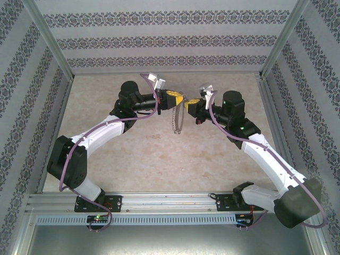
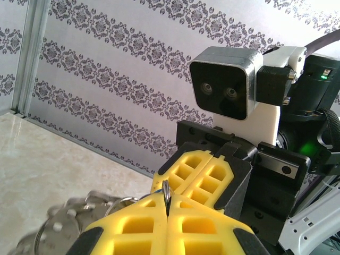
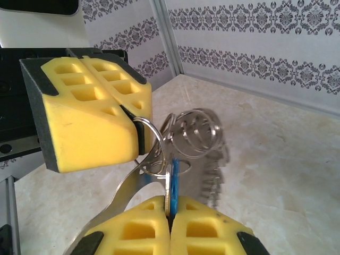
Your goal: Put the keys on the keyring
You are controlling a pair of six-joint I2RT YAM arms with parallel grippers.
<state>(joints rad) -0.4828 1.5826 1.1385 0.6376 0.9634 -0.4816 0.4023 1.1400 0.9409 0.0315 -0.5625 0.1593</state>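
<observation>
Both grippers meet tip to tip above the middle of the table. My left gripper (image 1: 177,99) (image 2: 168,208) is shut on the thin silvery keyring (image 2: 167,192) (image 3: 154,142), whose edge sticks up between its yellow fingers. My right gripper (image 1: 190,102) (image 3: 170,210) is shut on the key (image 3: 173,179), with its blue head and silvery blade upright in the pinch. The key's top touches the lower rim of the keyring; I cannot tell whether it is threaded. A cluster of rings (image 3: 197,130) and a fine chain (image 1: 176,121) (image 3: 216,178) hang from the keyring.
A flat silvery metal tab (image 3: 121,197) hangs beside the key. The marble-look table (image 1: 159,159) is walled with patterned panels (image 1: 159,40) at the back and sides. An aluminium rail (image 1: 170,201) carries both arm bases at the near edge.
</observation>
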